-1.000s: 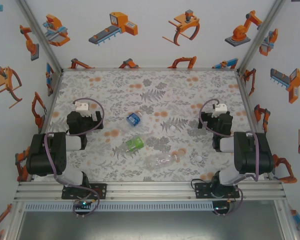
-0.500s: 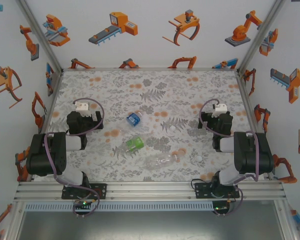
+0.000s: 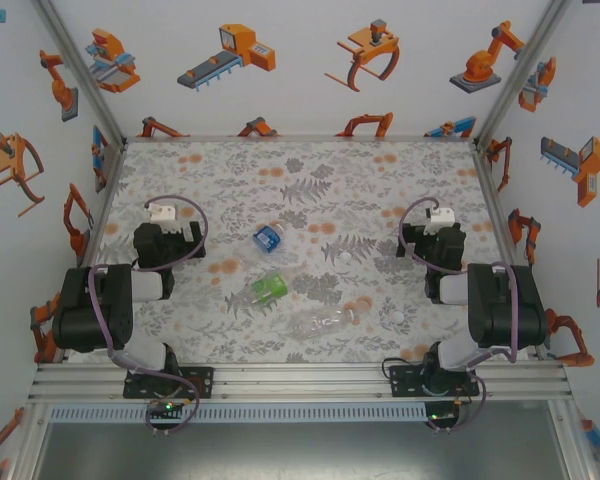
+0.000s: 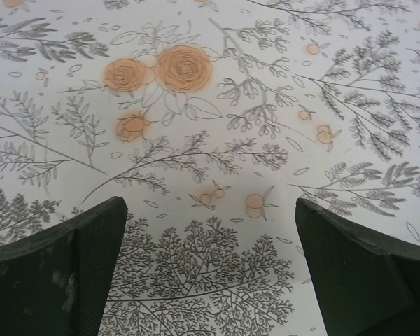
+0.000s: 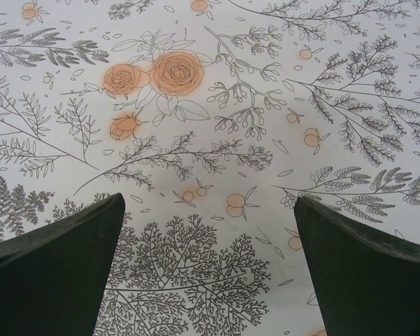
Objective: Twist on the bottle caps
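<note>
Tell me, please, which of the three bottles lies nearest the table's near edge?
The long colourless bottle; the green-tinted bottle lies farther back, and the blue-labelled bottle farthest back.

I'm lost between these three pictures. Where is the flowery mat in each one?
Top view: the flowery mat covers the tabletop, with the bottles lying on it.
Left wrist view: the mat spreads beyond and between the left hand's two dark fingers.
Right wrist view: the mat again, between the right hand's fingers.
Shared landmark: the orange flowers printed among grey ferns.
</note>
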